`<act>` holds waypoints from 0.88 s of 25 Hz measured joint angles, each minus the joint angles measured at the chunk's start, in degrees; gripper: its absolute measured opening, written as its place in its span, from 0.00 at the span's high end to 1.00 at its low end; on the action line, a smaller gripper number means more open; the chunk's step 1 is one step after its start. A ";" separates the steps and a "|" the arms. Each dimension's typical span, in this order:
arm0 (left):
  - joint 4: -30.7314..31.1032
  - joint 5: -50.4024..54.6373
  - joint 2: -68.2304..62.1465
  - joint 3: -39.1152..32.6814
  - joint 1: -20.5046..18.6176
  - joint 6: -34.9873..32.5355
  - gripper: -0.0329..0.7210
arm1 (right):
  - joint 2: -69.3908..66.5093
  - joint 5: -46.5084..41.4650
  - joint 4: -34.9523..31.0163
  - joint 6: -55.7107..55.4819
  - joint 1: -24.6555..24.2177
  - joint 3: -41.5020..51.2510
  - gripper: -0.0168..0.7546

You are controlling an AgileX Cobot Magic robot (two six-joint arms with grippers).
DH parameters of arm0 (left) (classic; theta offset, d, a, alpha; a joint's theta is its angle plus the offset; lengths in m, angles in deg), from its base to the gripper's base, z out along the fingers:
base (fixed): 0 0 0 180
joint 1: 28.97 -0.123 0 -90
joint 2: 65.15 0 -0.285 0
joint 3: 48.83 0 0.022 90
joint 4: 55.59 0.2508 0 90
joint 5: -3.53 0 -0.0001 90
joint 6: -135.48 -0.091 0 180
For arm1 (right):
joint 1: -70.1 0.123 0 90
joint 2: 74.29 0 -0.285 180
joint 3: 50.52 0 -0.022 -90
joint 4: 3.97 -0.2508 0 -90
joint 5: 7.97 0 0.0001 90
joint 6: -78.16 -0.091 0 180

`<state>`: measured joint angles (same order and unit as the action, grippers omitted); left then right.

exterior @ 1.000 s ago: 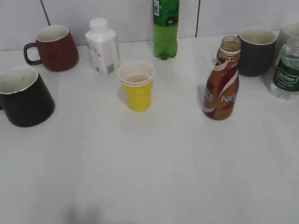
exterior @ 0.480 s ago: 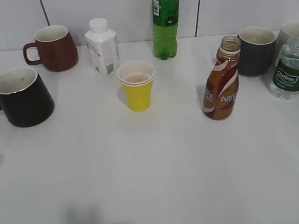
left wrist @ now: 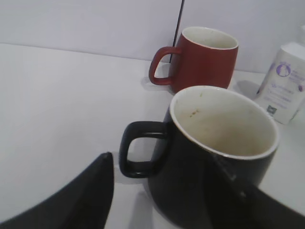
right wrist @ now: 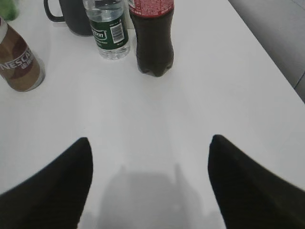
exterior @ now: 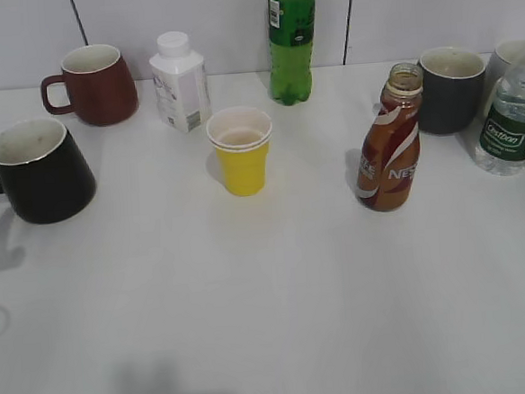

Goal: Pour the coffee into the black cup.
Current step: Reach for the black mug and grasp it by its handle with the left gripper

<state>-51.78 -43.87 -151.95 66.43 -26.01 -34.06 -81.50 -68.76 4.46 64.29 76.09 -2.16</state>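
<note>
**Black cup at the left edge, coffee bottle right of centre, both arms low and wide**

From my seat, the black cup stands upright at the far left of the table, its handle nearly running off the exterior view's left border. The coffee sits in its capless brown bottle, upright, right of centre and well apart from the cup. Between them stands only a yellow paper cup, so I see a broad bare stretch of tabletop across the whole front half.

Along the back wall are a maroon mug, a white carton and a green soda bottle. A dark grey mug stands just behind the coffee bottle on its right, with a clear water bottle near the right edge.

In the left wrist view the left gripper has its fingers spread, one on each side of the black cup's handle (the right one looks very close to the cup wall; I cannot tell if it touches). The cup's cream interior looks empty apart from small stains.

The right gripper is also spread wide over bare table, with a dark cola bottle ahead and the table's right edge close by.
</note>
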 joint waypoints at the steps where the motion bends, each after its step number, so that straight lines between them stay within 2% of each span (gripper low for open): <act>1: 0.00 -2.96 -2.56 0.00 0.00 0.00 0.36 | 0.00 0.00 0.00 0.00 0.00 0.00 0.22; 3: -0.75 -7.60 -7.08 0.00 0.00 0.00 0.36 | 0.00 0.00 0.00 0.00 0.00 0.00 0.22; 8: -7.02 -13.65 -14.06 0.00 -0.06 0.00 0.36 | 0.00 0.00 0.00 0.00 0.00 0.00 0.22; 14: -7.43 -18.00 -18.34 0.17 -0.12 0.00 0.36 | 0.00 0.00 0.00 0.00 0.00 0.00 0.22; 22: -7.43 -18.04 -21.30 4.16 -0.12 -1.00 0.36 | 0.00 0.00 0.00 0.00 0.00 0.00 0.22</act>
<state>-59.20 -61.91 -173.25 70.60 -26.13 -35.06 -81.50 -68.76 4.46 64.29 76.09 -2.16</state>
